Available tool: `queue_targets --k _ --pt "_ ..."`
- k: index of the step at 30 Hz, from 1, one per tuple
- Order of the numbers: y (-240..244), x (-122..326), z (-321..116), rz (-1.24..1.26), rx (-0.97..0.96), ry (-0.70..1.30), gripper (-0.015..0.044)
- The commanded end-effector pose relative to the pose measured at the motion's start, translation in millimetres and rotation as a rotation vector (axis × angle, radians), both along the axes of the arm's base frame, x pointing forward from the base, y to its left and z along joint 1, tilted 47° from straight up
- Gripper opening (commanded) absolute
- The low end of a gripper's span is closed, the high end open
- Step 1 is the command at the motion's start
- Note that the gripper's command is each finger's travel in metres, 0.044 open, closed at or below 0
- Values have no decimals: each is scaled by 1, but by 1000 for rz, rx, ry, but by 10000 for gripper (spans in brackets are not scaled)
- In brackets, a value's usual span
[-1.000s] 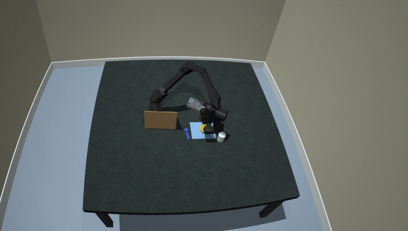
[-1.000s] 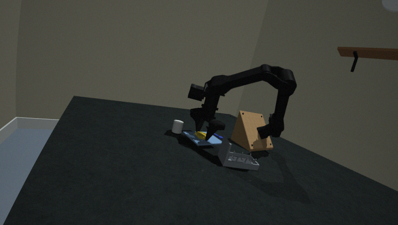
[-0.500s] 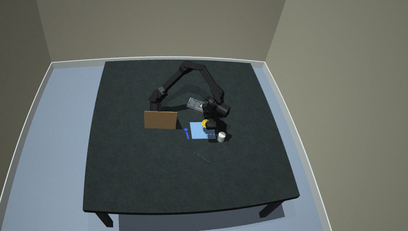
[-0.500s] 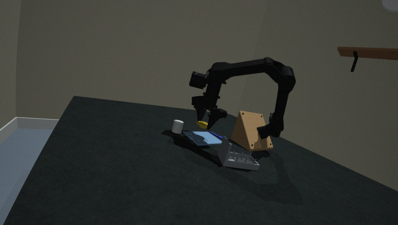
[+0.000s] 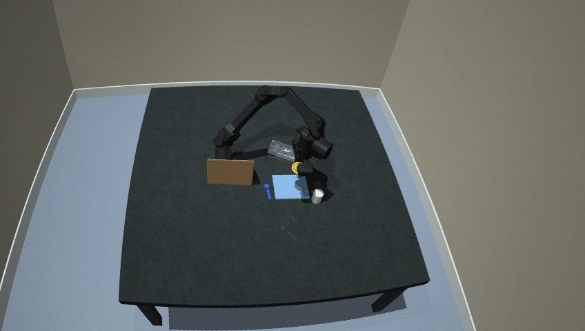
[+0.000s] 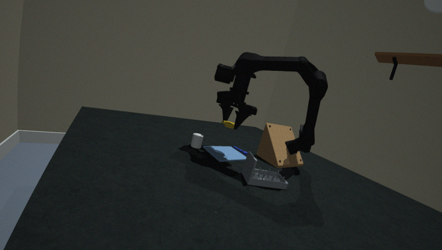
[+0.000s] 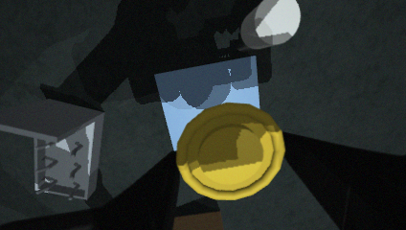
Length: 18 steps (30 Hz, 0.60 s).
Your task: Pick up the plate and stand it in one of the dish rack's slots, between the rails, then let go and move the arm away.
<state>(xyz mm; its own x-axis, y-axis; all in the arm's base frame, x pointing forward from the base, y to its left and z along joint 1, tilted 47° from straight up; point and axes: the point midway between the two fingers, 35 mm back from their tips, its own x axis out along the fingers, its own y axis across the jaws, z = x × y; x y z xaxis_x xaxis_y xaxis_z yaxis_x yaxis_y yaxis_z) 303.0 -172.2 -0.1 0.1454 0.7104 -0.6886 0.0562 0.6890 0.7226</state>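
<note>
A round yellow plate (image 5: 296, 167) (image 6: 229, 124) (image 7: 231, 151) is held across its rim between the two fingers of my gripper (image 6: 229, 124) (image 7: 227, 148). The gripper is shut on the plate, one finger at each side, and holds it nearly flat, slightly tilted, in the air above the blue mat. In the top view the gripper's body hides part of the plate. The grey dish rack (image 5: 281, 149) (image 6: 268, 184) (image 7: 95, 158) stands on the table, with short rails inside and a tall wall at one end. No plate is in its slots.
The light blue mat (image 5: 285, 188) (image 6: 231, 153) (image 7: 170, 126) lies on the table. A white cylinder (image 5: 317, 196) (image 6: 196, 140) (image 7: 280, 21) stands by the mat's edge. A blue spoon-like thing (image 5: 268, 193) (image 6: 240, 150) lies at its other side. A brown wedge-shaped block (image 5: 230, 172) (image 6: 269, 145) stands near the arm's base.
</note>
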Motion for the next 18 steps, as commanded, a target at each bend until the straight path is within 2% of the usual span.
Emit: queue_targets --k 1,18 --pt "6 0 12 -46 8 57 0" --pt "62 -8 84 -454 87 476 0"
